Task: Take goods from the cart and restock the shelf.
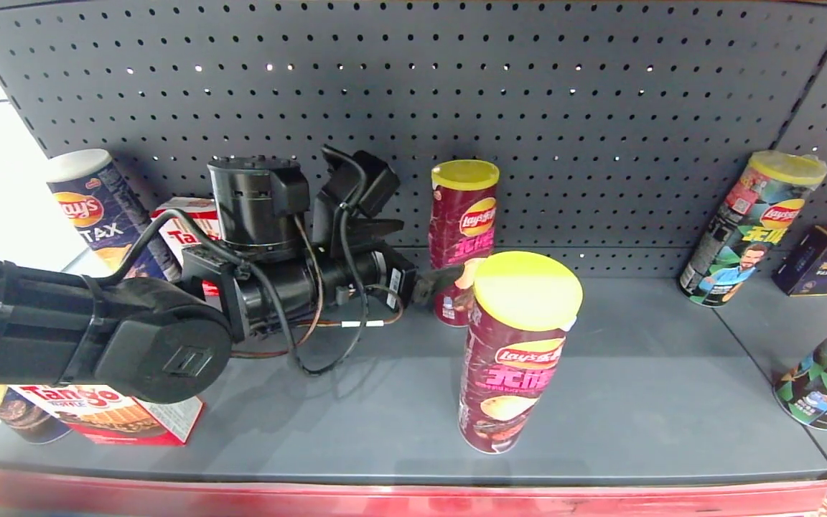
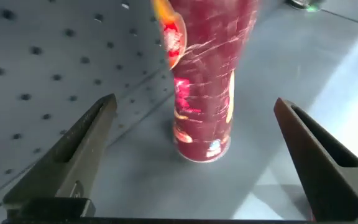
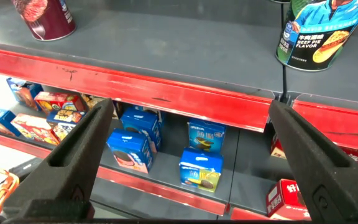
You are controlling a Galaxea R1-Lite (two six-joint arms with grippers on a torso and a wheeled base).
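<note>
- A grey pegboard panel [image 1: 528, 86] backs a grey shelf [image 1: 657, 402] with a red front strip [image 1: 385, 499].
- Head view: the left arm comes in from the left edge. The left gripper [image 1: 449, 280] sits mid-frame at the lower part of the rear maroon chips can [image 1: 465, 222]. That can stands upright against the pegboard under a yellow lid.
- A front maroon chips can [image 1: 517, 359] stands upright just right of centre, near the shelf edge.
- At the left are a blue chips can [image 1: 97, 208], a red-and-white wafer box [image 1: 115, 416] at lower left, and a second wafer box [image 1: 191, 215] behind the arm.
- At the right are a green-and-black chips can [image 1: 751, 230] leaning on the pegboard, a dark box [image 1: 826, 258], and a second green can [image 1: 826, 380] at the lower right.
- Left wrist view: the left gripper [image 2: 194, 104] is spread wide. The rear maroon chips can [image 2: 204, 81] stands between the two fingers' lines but beyond their tips, untouched, close to the pegboard.
- Right wrist view: the right gripper [image 3: 189, 109] is spread apart and holds nothing. Beyond it runs the red front strip [image 3: 166, 84]. The front maroon chips can [image 3: 45, 15] and the second green can [image 3: 319, 31] stand on the shelf above the strip. Blue biscuit boxes [image 3: 201, 165] stand on a lower shelf.
</note>
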